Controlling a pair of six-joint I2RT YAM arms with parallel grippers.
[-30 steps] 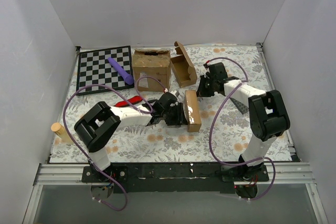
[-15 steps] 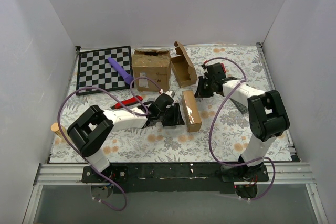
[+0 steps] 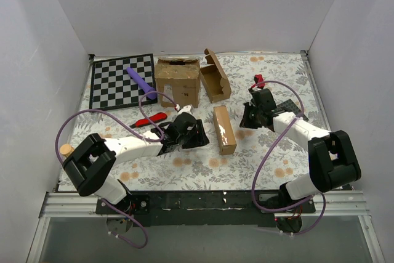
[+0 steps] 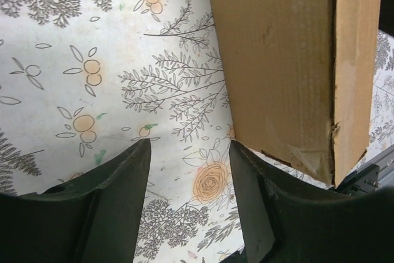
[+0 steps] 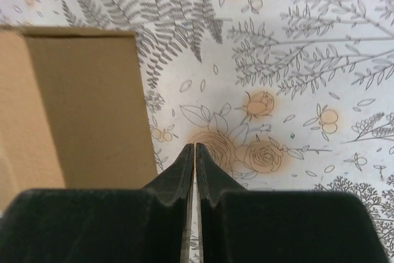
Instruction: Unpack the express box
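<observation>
The box [image 3: 224, 129] lies closed on the table [image 3: 203, 165], between the 2 grippers and held by neither. The left gripper [image 4: 188, 152] is just beside it, fingers spread around nothing. The right gripper [image 5: 195, 151] is pressed together and empty. Opening seems not yet begun: next, 1 arm should steady the box while the other finds the lid flap. I cannot make out where that flap sits, and both wrist views cut the box off.

The express box [image 3: 224, 129] lies mid-counter [image 3: 203, 167], with my left hand [image 3: 197, 135] just to its left and my right hand [image 3: 249, 117] near its right side. Behind it, toward the far edge, stands the big carton [image 3: 177, 81], and an open mailer [image 3: 215, 79] sits just right of that. The checkerboard [image 3: 114, 81] fills the far left corner, with a stick [image 3: 141, 82] lying on it.
</observation>
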